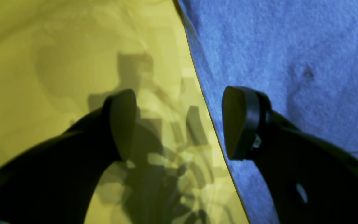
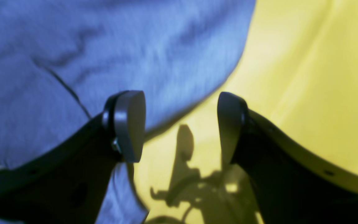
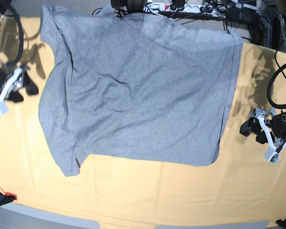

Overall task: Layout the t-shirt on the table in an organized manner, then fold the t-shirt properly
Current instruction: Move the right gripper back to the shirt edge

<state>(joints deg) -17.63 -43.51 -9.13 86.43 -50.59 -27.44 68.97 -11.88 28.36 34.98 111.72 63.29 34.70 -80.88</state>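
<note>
Two grippers flank one t-shirt [image 3: 138, 90], which lies spread out, plain grey side up, across the far and middle part of the yellow-draped worktop [image 3: 148, 195]. In the base view its hem runs down the right side and its sleeves sit at the left, one near the far left corner, the other reaching toward the near edge. Some creases cross the middle of the cloth.

The left gripper [image 1: 179, 124] hovers with its jaws spread wide and nothing between them. In its wrist view one finger [image 1: 123, 124] hangs over bare worktop and the other over the grey fabric, so the shirt's straight edge passes between them. In the base view this gripper [image 3: 258, 130] sits just beside the hem, at the scene's right.

The right gripper [image 2: 180, 124] also stands spread and empty. Its wrist view shows one finger above the shirt and the other above yellow cloth. In the base view it [image 3: 24, 85] sits at the scene's left, near the sleeve side.
</note>
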